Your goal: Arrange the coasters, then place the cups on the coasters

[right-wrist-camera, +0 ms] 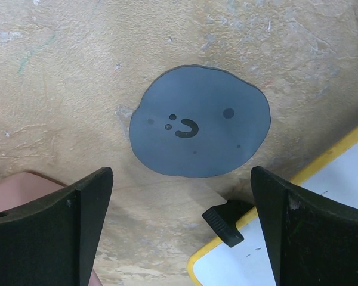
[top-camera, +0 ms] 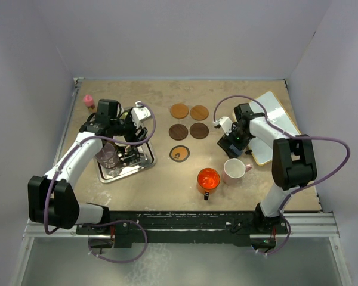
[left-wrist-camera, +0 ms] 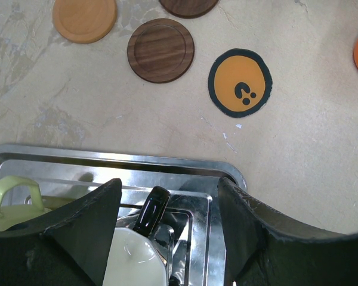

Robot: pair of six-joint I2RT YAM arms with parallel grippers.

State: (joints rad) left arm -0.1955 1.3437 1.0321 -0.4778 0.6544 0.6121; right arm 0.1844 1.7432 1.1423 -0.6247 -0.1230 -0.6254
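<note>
Grey-blue coaster [right-wrist-camera: 200, 122] lies below wide-open, empty right claw [right-wrist-camera: 180, 185].

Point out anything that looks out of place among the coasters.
The grey-blue round coaster lies alone on the right, beside the yellow-edged white board, below the right arm's open fingers. The other five sit grouped mid-table: four wooden discs in a square, the black-rimmed orange one just nearer.

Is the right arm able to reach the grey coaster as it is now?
Probably yes: the right gripper hangs open just above the grey coaster, which lies flat with nothing on it; the pink cup stands aside.
</note>
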